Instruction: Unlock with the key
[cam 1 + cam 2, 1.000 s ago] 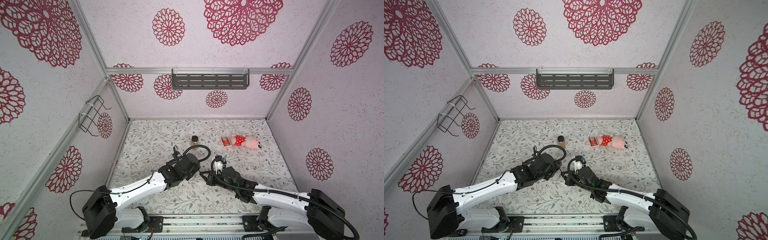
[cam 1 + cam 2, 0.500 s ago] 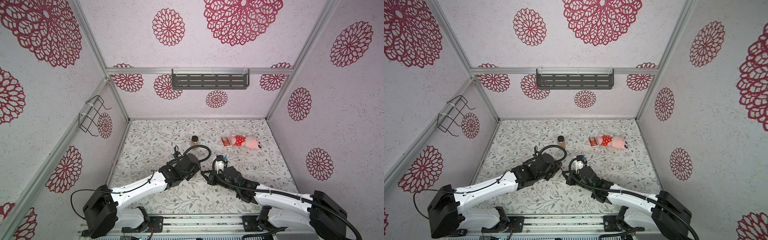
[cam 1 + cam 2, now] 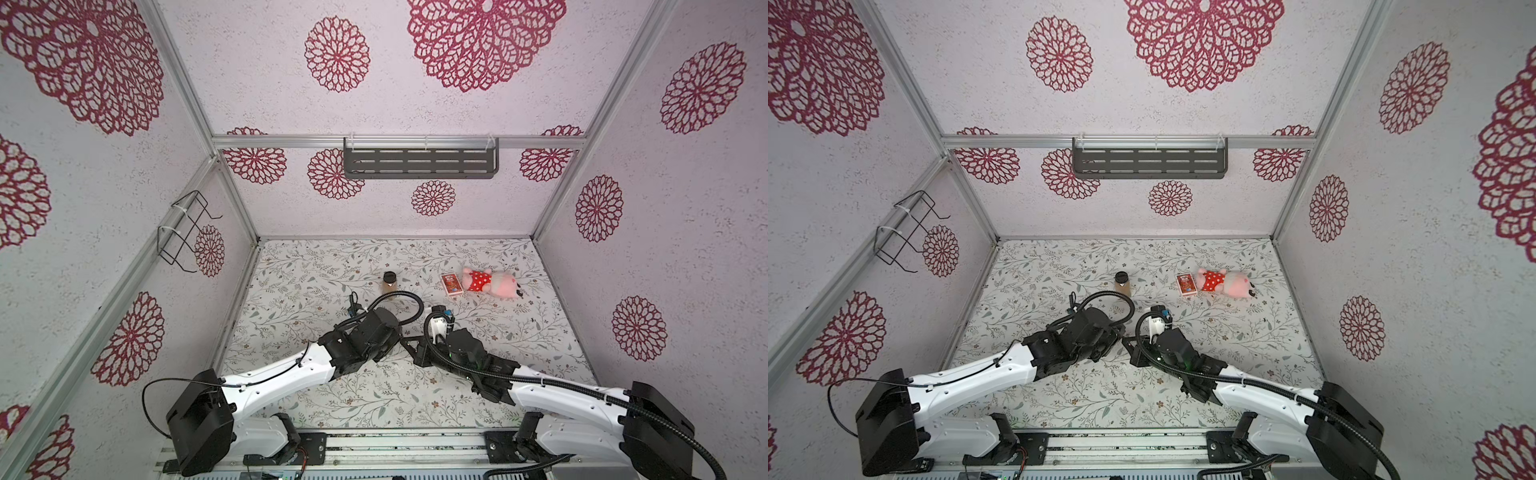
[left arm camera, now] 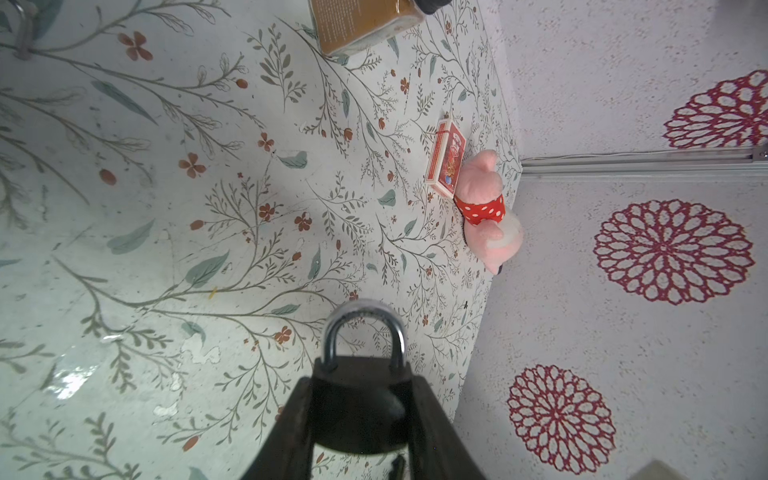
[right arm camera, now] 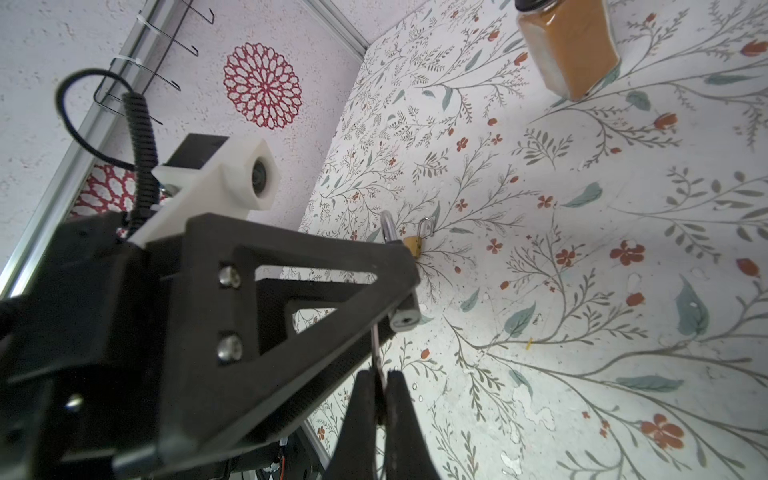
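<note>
Above the middle of the table (image 3: pixel 316 291), between the arms, the padlock (image 4: pixel 358 409) is clamped by its body in the left gripper (image 4: pixel 360 386), shackle pointing away from the wrist. The key (image 5: pixel 376 345) is pinched in the closed right gripper (image 5: pixel 380 376). Its blade is held roughly parallel to the lock's long axis, with the tip just beside the keyway face (image 5: pixel 405 319). Entry cannot be confirmed.

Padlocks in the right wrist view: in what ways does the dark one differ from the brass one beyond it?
The dark padlock has a black body; the brass padlock is golden. The dark padlock is clamped in the left end effector; the brass padlock lies free on the table. The brass padlock looks smaller, though it is also farther away. Both have a silvery shackle.
</note>
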You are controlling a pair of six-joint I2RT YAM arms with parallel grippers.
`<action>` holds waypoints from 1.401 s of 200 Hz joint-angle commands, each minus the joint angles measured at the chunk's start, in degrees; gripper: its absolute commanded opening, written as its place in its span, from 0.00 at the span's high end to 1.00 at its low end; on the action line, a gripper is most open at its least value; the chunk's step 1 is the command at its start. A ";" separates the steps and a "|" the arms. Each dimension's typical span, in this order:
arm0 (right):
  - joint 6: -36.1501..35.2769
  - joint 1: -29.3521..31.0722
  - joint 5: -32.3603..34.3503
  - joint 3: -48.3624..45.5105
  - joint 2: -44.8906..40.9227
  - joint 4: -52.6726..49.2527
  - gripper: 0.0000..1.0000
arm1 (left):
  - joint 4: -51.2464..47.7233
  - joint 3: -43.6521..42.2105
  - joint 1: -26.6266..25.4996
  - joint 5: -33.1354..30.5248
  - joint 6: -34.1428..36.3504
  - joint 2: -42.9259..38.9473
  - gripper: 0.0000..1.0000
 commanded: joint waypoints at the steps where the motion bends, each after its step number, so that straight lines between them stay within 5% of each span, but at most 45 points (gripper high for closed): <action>1: -2.15 -0.22 0.55 1.47 0.22 1.14 1.00 | 1.89 1.66 -0.29 0.58 -0.62 -0.22 1.00; 108: -6.03 -0.34 1.05 -0.38 -5.35 -5.78 1.00 | -0.49 1.35 -0.23 -3.39 -0.32 -3.65 1.00; 280: -9.27 -0.90 -0.30 4.11 -0.69 -3.99 1.00 | 1.22 1.64 -0.38 -0.56 -0.38 -3.13 1.00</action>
